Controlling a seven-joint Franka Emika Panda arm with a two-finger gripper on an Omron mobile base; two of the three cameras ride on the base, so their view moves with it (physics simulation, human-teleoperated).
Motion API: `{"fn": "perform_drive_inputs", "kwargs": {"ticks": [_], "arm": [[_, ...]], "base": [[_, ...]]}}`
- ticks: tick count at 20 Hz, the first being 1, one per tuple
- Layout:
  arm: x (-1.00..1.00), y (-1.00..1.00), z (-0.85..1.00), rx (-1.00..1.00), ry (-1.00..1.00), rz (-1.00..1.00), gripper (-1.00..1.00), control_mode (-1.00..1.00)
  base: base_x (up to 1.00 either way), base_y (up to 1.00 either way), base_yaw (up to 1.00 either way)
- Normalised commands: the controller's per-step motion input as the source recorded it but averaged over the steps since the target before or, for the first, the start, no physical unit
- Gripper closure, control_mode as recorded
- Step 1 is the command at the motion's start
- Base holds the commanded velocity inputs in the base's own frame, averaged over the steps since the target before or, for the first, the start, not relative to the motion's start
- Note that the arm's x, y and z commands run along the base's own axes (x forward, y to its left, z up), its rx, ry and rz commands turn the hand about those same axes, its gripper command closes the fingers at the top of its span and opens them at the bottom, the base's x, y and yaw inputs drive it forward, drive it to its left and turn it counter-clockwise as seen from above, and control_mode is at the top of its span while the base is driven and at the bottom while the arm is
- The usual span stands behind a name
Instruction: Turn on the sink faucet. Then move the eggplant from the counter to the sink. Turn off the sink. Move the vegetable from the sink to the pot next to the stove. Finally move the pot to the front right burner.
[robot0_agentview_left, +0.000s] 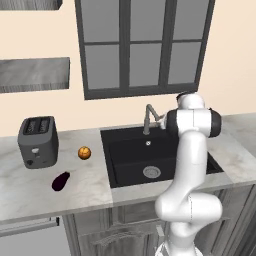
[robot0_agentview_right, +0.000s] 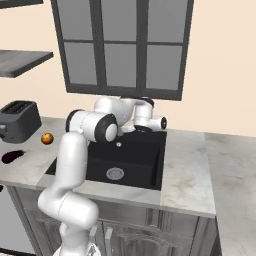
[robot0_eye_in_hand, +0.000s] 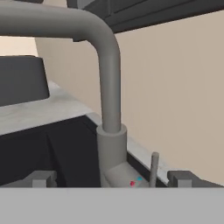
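The grey sink faucet (robot0_agentview_left: 148, 119) stands behind the black sink (robot0_agentview_left: 127, 165), and no water shows under its spout. In the hand view the faucet's base (robot0_eye_in_hand: 111, 146) rises right in front of my gripper (robot0_eye_in_hand: 111, 180). The gripper is open, one fingertip on each side of the base and nothing held. The small side handle (robot0_eye_in_hand: 154, 168) sticks up just right of the base. The dark purple eggplant (robot0_agentview_left: 61, 181) lies on the counter (robot0_agentview_left: 30, 195) left of the sink, and is also seen from the right base (robot0_agentview_right: 12, 156).
A dark toaster (robot0_agentview_left: 37, 141) stands at the back left of the counter, with a small orange fruit (robot0_agentview_left: 84, 153) between it and the sink. A dark-framed window (robot0_agentview_left: 142, 45) fills the wall behind the faucet. Bare counter (robot0_agentview_right: 187, 170) runs right of the sink.
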Motion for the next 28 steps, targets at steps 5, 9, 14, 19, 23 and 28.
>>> {"fn": "perform_drive_inputs", "kwargs": {"ticks": [5,9,14,19,23,28], "arm": [[0.05,0.29,-0.07,0.01,0.0,0.0,-1.0,-1.0],[0.19,0.16,-0.03,0.02,0.0,0.0,-1.0,-1.0],[0.23,0.08,-0.03,0.02,0.0,0.02,-1.0,-1.0],[0.36,0.05,-0.05,0.04,0.0,0.03,-1.0,-1.0],[0.18,0.15,-0.12,0.01,0.0,0.04,-1.0,-1.0],[0.02,0.25,-0.25,0.0,0.0,0.04,1.0,-1.0]], "base": [[0.0,0.0,0.0],[0.0,0.0,0.0],[0.0,0.0,0.0],[0.0,0.0,0.0],[0.0,0.0,0.0],[0.0,0.0,0.0]]}}
